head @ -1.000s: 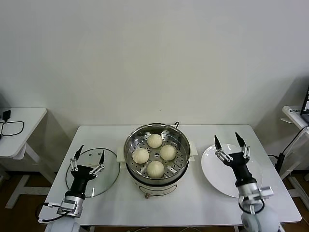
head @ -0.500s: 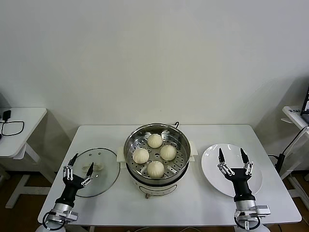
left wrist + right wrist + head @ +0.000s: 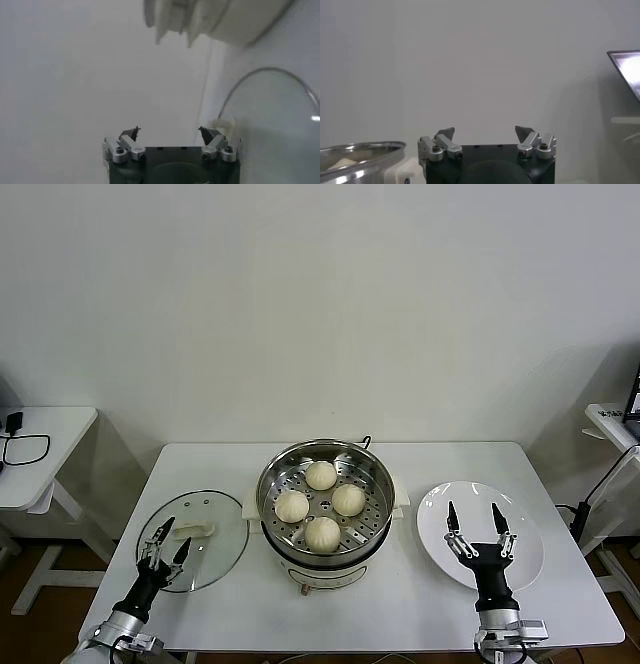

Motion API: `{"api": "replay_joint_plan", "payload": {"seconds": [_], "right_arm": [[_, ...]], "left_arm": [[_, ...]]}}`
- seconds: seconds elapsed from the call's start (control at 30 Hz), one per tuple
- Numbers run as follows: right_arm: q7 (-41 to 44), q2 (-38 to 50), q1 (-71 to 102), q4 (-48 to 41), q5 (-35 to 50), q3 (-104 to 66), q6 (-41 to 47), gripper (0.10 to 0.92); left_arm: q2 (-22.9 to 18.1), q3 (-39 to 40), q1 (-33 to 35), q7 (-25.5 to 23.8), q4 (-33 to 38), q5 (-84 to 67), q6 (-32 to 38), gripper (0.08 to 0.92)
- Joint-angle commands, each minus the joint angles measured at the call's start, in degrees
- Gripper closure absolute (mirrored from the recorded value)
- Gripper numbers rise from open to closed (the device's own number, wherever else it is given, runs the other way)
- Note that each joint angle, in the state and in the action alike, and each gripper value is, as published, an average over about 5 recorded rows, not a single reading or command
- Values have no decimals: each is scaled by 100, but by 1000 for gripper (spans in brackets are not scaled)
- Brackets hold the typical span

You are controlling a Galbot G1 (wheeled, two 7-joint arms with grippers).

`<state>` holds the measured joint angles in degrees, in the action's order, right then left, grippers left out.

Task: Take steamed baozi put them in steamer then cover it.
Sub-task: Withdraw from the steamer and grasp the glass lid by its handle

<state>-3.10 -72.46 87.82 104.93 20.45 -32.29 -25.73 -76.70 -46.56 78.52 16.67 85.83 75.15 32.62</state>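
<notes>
Several cream-white steamed baozi (image 3: 322,533) lie on the perforated tray inside the shiny steamer (image 3: 375,529) at the table's middle. The steamer stands uncovered; its rim (image 3: 360,150) and one baozi (image 3: 340,161) show in the right wrist view. The round glass lid (image 3: 215,554) with its white handle (image 3: 195,531) lies flat to the steamer's left. My left gripper (image 3: 168,536) (image 3: 169,131) hangs open over the lid's near-left part, holding nothing. My right gripper (image 3: 471,509) (image 3: 484,132) stands open and empty above the white plate (image 3: 525,549).
The plate on the right holds nothing. The white table (image 3: 400,604) carries the steamer, lid and plate. A side table (image 3: 40,444) with a cable stands at the far left, another (image 3: 612,419) at the far right. The lid (image 3: 280,130) also fills part of the left wrist view.
Both arms have drawn back toward the table's near edge and sunk lower. The grippers stayed open. Baozi, steamer, lid and plate have not moved.
</notes>
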Motion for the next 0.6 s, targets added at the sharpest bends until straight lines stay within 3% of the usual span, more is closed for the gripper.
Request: {"api": "replay_joint_plan", "payload": {"seconds": [0.03,0.6], "right_arm": [[-14,-66,25,-63,-58,29,-43,203],[-18,-39,22,-141,-110,-34,-136,203]], "left_arm": [[90,-32,-400,331,-417,1244,-35,177],[141,205,-907,242,-730,1429,-501,177]]}}
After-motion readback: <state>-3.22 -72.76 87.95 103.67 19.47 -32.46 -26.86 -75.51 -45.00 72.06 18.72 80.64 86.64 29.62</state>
